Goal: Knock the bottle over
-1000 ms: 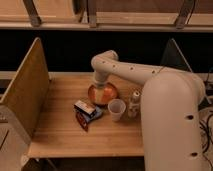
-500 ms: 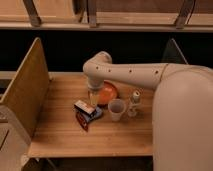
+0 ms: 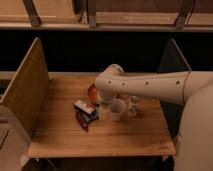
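The small clear bottle (image 3: pixel 134 105) with a white cap stands upright on the wooden table (image 3: pixel 60 135), just right of the translucent white cup (image 3: pixel 116 109). My gripper (image 3: pixel 103 101) hangs down from the white arm's wrist (image 3: pixel 111 79), just left of the cup and in front of an orange object (image 3: pixel 92 93). The cup stands between the gripper and the bottle. The gripper does not touch the bottle.
A red and white snack bag (image 3: pixel 85 114) lies left of the cup. A tall wooden panel (image 3: pixel 25 95) walls the table's left side and a dark panel (image 3: pixel 172 60) the right. My arm (image 3: pixel 160 86) spans the table's right half.
The arm has swung further over the table's middle, and the gripper has moved beside the cup, covering more of the orange object. The bottle and cup have stayed upright in place.
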`<state>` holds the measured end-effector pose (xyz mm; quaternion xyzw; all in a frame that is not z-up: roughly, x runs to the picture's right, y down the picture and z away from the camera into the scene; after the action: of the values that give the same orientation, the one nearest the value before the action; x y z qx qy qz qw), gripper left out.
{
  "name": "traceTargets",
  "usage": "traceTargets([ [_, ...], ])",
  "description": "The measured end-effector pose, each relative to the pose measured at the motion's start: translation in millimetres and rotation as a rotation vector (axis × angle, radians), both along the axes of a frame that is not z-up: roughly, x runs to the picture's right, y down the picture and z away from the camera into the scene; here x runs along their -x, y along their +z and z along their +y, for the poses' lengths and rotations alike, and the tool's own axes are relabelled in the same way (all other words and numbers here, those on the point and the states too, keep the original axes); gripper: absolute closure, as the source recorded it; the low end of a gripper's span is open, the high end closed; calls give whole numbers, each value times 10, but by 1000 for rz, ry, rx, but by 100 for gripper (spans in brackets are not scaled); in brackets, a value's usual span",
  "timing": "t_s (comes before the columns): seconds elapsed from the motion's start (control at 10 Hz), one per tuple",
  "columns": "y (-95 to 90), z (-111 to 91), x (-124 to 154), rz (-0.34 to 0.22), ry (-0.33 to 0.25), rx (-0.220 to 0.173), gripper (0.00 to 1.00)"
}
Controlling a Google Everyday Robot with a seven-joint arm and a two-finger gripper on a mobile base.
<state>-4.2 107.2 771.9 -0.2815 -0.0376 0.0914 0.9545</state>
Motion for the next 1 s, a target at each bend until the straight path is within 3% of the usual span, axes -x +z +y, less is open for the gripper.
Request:
traceTargets([
  [0.3,-104,138,-323,93,78,21,20],
  [1.0,-463,286,-1194,332,215,13,20],
])
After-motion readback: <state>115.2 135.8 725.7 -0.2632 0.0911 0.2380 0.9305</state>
